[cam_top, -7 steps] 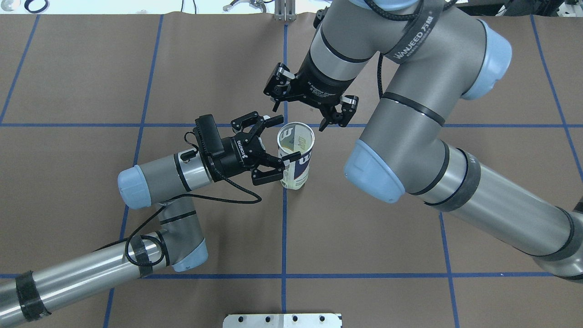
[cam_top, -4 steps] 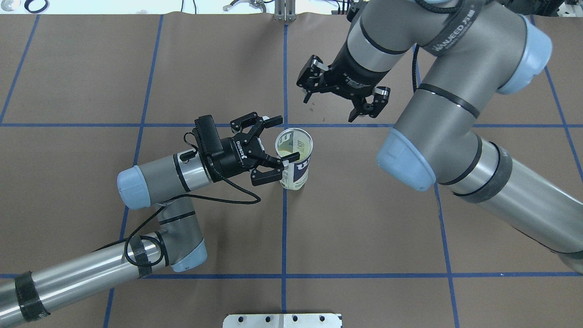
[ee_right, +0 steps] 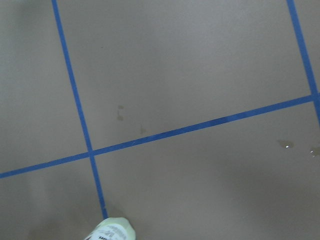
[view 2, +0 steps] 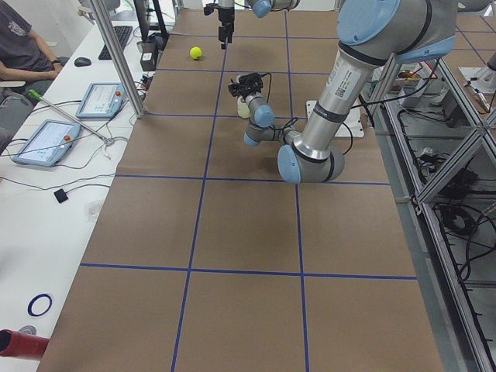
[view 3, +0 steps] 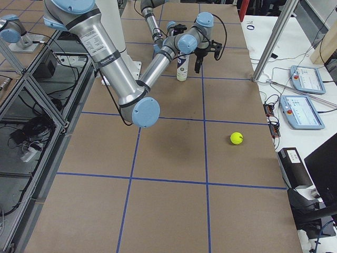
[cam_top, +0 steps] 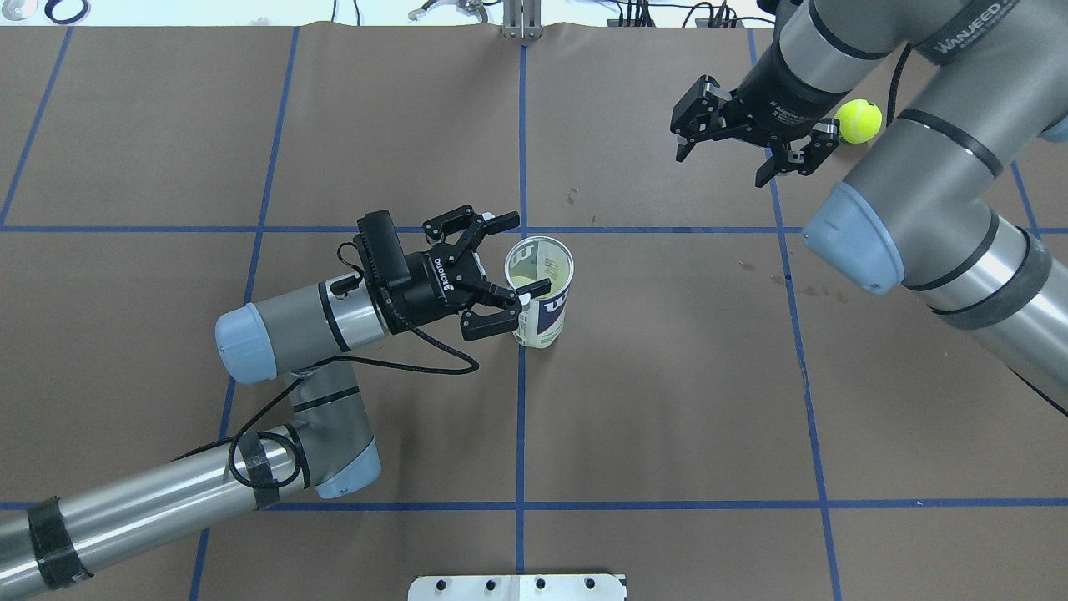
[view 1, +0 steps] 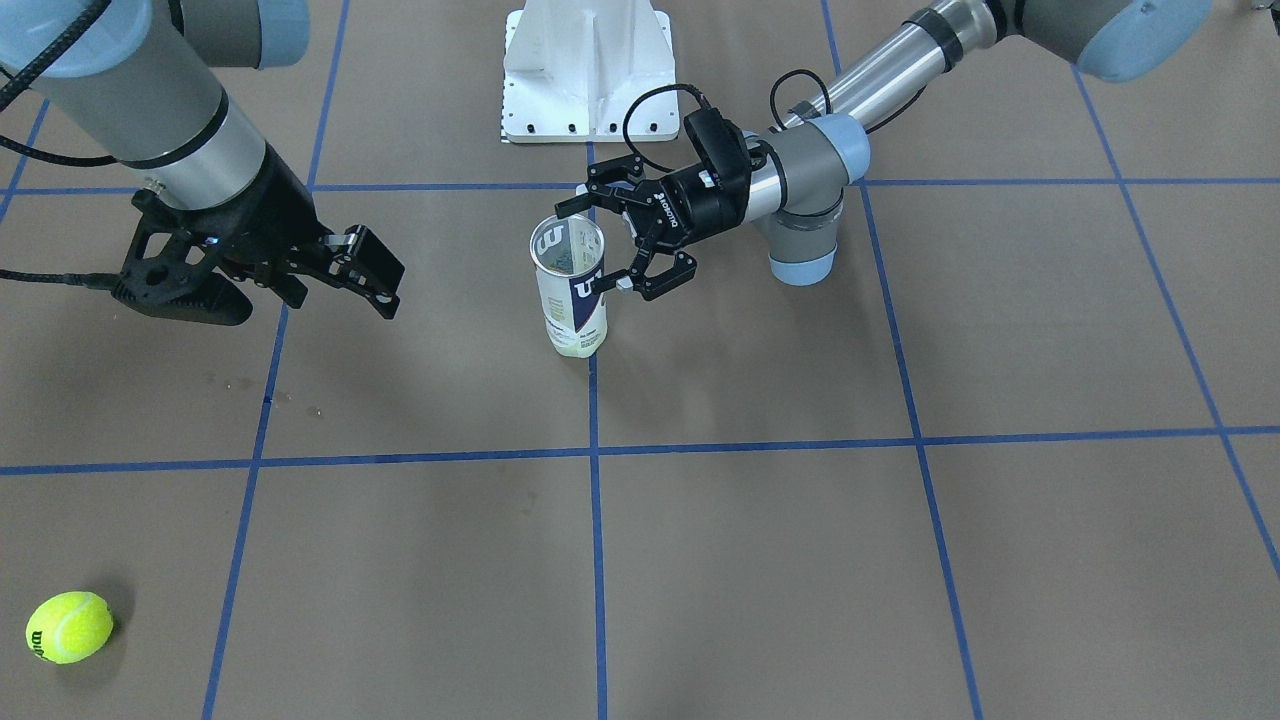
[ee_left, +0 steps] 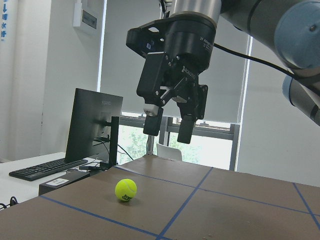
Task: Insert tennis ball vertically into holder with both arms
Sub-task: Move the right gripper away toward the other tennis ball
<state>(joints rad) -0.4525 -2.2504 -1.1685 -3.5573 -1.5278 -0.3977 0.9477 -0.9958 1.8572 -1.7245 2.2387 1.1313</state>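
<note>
The biggest change is in the right arm (cam_top: 918, 167). A second ago it hung just past the mouth of the can (cam_top: 541, 292). Since then it has swung away to the far right part of the table (cam_top: 667, 376). The right gripper (cam_top: 722, 167) is released and holds nothing, its two fingers spread wide as they were before. It now hangs in the air near a yellow tennis ball (cam_top: 859, 121), which lies on the brown table cover. The arm covered that spot in the earlier overhead pictures, so the ball did not show there. In the left wrist view the ball rests on the table below the gripper and a little to one side, well clear of the fingertips. The left arm (cam_top: 284, 325) has hardly moved. The left gripper (cam_top: 522, 255) is still level with the top of the can, its fingers parted with one on either side of the rim. The near finger lies against the rim, while the far one seems to stand slightly off it, so the hold looks loose rather than clenched. The can stands upright near the middle of the table, beside a crossing of blue tape lines, with its open mouth facing up. Something pale yellow-green shows through its clear wall at the bottom, but I cannot tell what it is.
</note>
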